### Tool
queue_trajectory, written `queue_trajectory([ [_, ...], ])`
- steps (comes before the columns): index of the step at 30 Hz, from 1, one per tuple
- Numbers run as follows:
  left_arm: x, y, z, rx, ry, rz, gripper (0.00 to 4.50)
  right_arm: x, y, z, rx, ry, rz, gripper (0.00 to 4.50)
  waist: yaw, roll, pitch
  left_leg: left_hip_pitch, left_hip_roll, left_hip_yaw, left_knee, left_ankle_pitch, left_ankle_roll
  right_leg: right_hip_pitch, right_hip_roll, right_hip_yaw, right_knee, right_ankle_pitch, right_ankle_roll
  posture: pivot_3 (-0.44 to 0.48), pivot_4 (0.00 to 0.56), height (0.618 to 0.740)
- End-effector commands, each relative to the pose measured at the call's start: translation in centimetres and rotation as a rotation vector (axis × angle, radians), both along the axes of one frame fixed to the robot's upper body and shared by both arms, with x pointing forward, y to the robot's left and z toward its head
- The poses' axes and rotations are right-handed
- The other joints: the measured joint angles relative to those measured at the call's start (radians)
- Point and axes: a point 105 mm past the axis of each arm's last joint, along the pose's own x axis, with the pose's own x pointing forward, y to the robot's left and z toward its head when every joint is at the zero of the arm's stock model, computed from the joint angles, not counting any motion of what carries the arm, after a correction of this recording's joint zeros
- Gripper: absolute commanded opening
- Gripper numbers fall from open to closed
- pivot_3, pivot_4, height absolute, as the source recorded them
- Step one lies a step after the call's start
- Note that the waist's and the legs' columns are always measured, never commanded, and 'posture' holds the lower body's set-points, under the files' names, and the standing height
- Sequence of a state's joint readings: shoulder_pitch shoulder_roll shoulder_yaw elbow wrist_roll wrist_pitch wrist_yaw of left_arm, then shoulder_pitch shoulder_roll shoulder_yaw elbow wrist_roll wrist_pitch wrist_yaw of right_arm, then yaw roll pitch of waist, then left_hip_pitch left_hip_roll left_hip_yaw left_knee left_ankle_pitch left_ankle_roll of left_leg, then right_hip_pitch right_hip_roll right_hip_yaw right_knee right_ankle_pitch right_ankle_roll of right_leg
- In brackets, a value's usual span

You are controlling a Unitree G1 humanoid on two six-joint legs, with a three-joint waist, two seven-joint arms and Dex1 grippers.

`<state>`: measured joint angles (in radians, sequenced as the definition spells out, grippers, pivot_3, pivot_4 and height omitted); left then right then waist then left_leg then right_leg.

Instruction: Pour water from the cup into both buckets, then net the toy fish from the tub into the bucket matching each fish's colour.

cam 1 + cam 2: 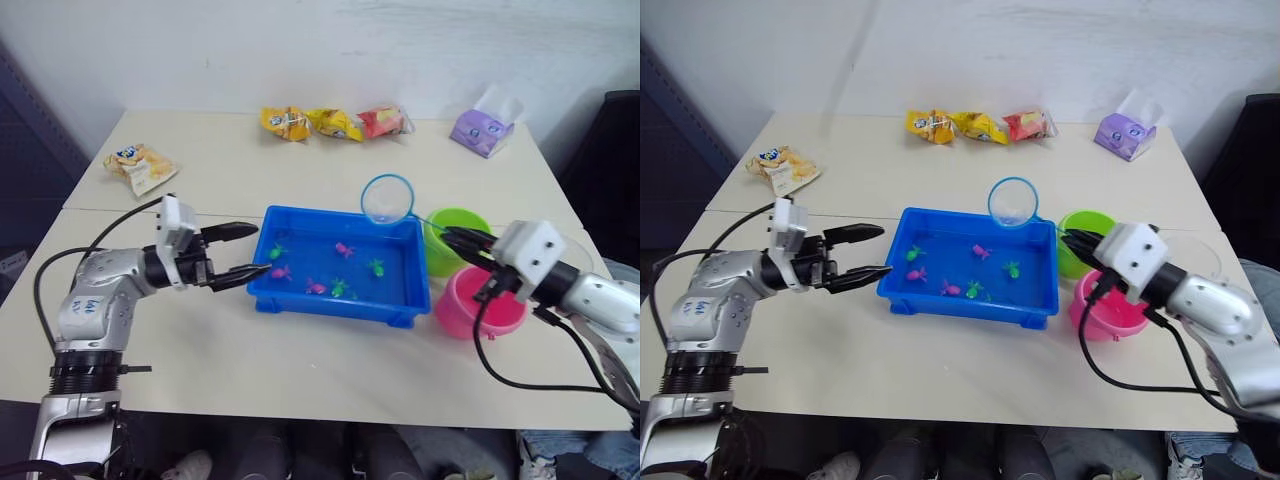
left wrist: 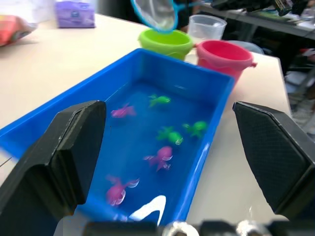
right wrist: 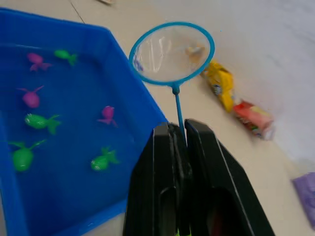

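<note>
While no writing is legible, the right end effector (image 3: pixel 179 135) grips the net (image 3: pixel 172 53); the left end effector (image 1: pixel 243 250) gapes.

Glossy plastic on a matt worktop

The tub (image 1: pixel 340 300) is smooth, shiny blue plastic holding water that glints; beside it the lime bucket (image 1: pixel 458 228) and pink bucket (image 1: pixel 470 312) look like the same glossy plastic. Above the tub's far rim, the net (image 3: pixel 171 53) has fine sheer mesh in a smooth rim. The worktop (image 1: pixel 250 170) is matt beige. The left gripper (image 2: pixel 162 162) has finely textured matt black pads.
</note>
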<state>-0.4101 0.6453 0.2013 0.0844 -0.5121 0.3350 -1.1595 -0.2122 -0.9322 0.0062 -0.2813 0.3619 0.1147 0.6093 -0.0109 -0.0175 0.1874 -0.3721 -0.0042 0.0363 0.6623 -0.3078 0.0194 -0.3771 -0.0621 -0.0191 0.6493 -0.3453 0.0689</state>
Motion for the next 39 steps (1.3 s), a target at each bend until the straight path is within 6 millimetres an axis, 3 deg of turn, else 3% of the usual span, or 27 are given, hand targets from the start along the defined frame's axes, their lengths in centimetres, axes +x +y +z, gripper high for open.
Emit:
queue_trajectory([
  [1,-0.5,1.2,1.0,-0.013,-0.063,0.057,4.44,1.0,0.1,-0.4,-0.062,0.032,-0.017,0.00,0.008,0.000,0.000,0.000,0.000,0.000,0.000,0.000,0.000,0.000,0.000,0.000,-0.001,0.000,0.000,0.000,0.150,0.740],
  [12,-0.7,0.6,1.1,0.000,-0.075,0.063,4.44,3.5,0.0,-2.8,-0.299,0.068,-0.104,0.00,0.005,0.000,0.000,-0.002,0.000,0.000,-0.001,-0.001,-0.001,-0.001,0.000,-0.001,-0.003,0.000,0.000,0.000,0.150,0.740],
  [23,-0.8,-0.2,0.7,-0.011,-0.064,0.038,4.44,5.7,0.2,-3.6,-0.433,0.022,-0.232,0.00,-0.017,0.000,0.000,-0.002,0.000,0.000,-0.001,-0.001,-0.001,-0.001,0.000,-0.001,-0.002,0.000,0.000,0.000,0.150,0.740],
  [29,-0.7,-0.4,0.5,-0.012,-0.064,0.031,4.44,5.1,3.8,-4.0,-0.364,0.102,-0.116,0.00,-0.017,0.000,0.000,-0.002,0.000,0.000,-0.001,-0.001,-0.001,-0.002,0.000,-0.001,-0.002,0.000,0.000,0.000,0.150,0.740],
  [39,-0.9,-0.5,0.2,-0.014,-0.058,0.027,4.44,3.7,6.1,-3.2,-0.154,0.257,-0.036,0.00,-0.017,0.000,0.000,-0.002,0.000,0.000,-0.002,-0.001,-0.001,-0.002,0.000,-0.001,-0.003,0.000,0.000,0.000,0.150,0.740],
])
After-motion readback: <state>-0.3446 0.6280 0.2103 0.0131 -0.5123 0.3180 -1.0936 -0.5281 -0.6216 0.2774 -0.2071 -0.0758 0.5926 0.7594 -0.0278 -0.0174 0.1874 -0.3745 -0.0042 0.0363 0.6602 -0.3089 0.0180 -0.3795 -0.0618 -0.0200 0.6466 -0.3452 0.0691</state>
